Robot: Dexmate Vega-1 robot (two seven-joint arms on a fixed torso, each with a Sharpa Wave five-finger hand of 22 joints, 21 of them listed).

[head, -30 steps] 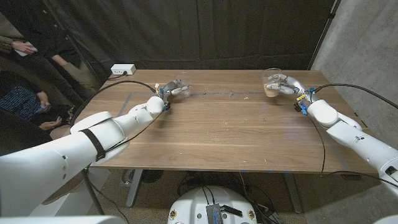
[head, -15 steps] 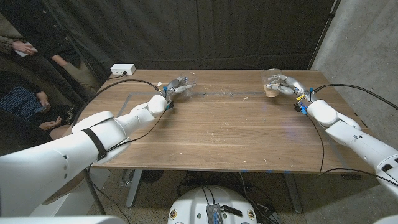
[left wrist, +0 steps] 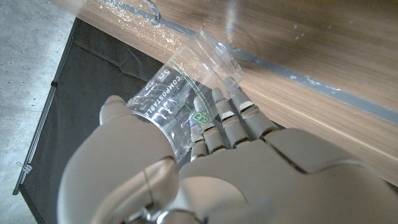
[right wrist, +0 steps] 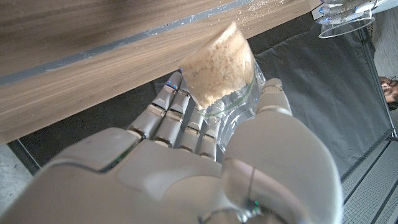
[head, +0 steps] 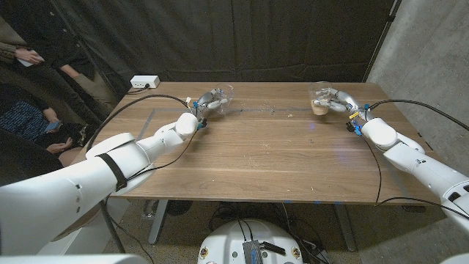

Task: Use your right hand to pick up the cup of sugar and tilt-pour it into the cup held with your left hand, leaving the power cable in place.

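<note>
My right hand (head: 338, 100) grips a clear cup of sugar (head: 320, 98) at the far right of the table; the right wrist view has the fingers (right wrist: 180, 118) wrapped round the cup of sugar (right wrist: 217, 74), whose lower part is full of pale grains. At the far left my left hand (head: 204, 104) holds an empty clear cup (head: 223, 96) slightly above the wood. Its fingers (left wrist: 224, 118) and thumb clasp the empty cup (left wrist: 186, 87) in the left wrist view. The same empty cup (right wrist: 345, 15) shows far off in the right wrist view.
A black power cable (head: 132, 105) runs from a white power box (head: 144, 82) at the back left corner to the left edge of the table. A grey tape line (head: 256, 111) crosses the far part of the table. People (head: 33, 81) are beyond the left edge.
My left hand has lifted the empty cup and carried it a little to the right. My right hand and the cup of sugar have stayed in place.
</note>
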